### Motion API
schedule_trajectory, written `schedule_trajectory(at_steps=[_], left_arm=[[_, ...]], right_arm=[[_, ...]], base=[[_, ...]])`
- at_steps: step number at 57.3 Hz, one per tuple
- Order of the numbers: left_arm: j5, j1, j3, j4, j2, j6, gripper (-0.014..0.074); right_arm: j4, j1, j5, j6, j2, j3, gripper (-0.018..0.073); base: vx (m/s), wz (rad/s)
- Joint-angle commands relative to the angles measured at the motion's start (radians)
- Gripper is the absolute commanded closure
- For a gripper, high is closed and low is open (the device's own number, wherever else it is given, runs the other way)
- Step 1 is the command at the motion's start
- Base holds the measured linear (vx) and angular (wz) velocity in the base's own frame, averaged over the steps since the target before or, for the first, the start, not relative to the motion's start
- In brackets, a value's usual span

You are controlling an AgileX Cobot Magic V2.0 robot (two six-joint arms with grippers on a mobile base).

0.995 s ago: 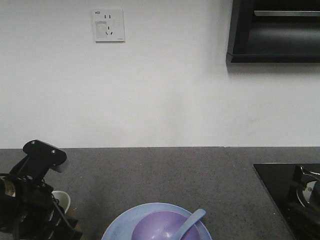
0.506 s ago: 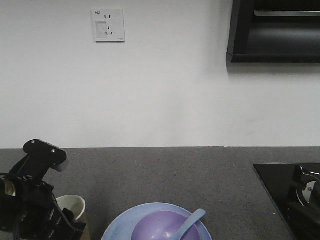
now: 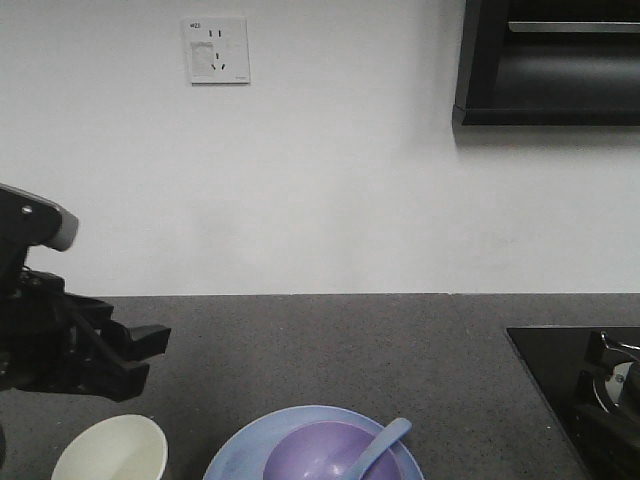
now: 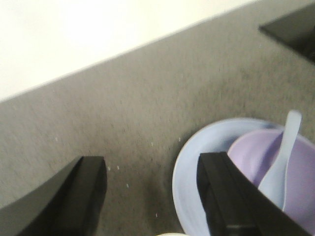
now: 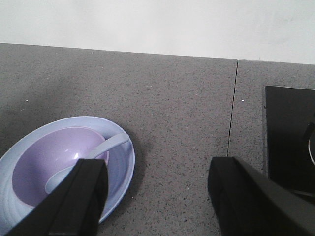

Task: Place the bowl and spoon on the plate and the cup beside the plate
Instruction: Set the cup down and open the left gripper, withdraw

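Your left tool [image 4: 150, 196] has let go of the cup [image 3: 110, 452] and is lifting away from it, its 2 fingers spread wide and holding nothing. The cup is now standing upright on the counter [image 3: 330, 350], just beside the plate [image 3: 235, 455]. The bowl [image 3: 315, 452] is sitting on the plate with the spoon [image 3: 378, 447] resting in it. Your right tool [image 5: 157, 196] is hanging open and empty. By the look of it, you are finishing the arrangement.
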Motion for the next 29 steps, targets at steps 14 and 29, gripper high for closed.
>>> schedule_trajectory(at_steps=[14,29], left_arm=[[-0.211,-0.004,-0.035,0.059,-0.242,-0.014,0.0148],[-0.188,-0.004,0.08,0.317,-0.423,-0.26,0.0284]], right_arm=[[-0.003,-0.006,-0.085,-0.007,-0.005,-0.028,0.0051],[-0.003,-0.006,-0.085,-0.007,-0.005,-0.028,0.0051]], base=[[0.0,0.0],[0.0,0.0]])
